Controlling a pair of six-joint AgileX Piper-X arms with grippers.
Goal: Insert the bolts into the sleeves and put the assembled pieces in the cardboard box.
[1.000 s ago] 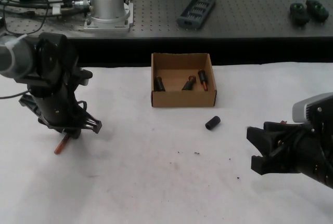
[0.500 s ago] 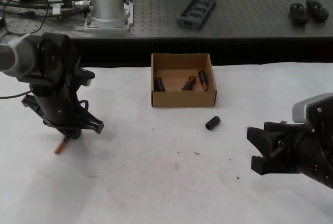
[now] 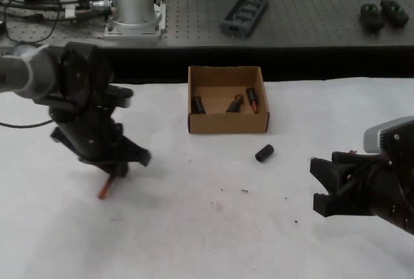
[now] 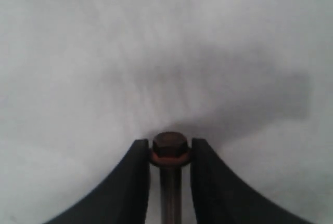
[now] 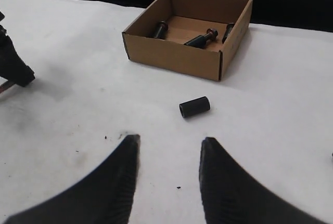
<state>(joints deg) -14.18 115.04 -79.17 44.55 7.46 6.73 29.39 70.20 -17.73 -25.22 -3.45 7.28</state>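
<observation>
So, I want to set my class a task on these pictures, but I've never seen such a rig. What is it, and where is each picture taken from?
The machine is a two-armed robot working over a white cloth. The high view looks down from behind it; the other two pictures come from a camera on each wrist, so the dark prongs there are that arm's own claw. The left claw is shut on a bolt, head pointing away from the wrist. The right claw is open and holds nothing. On the cloth lie one loose black sleeve and a cardboard box with three pieces inside.
</observation>
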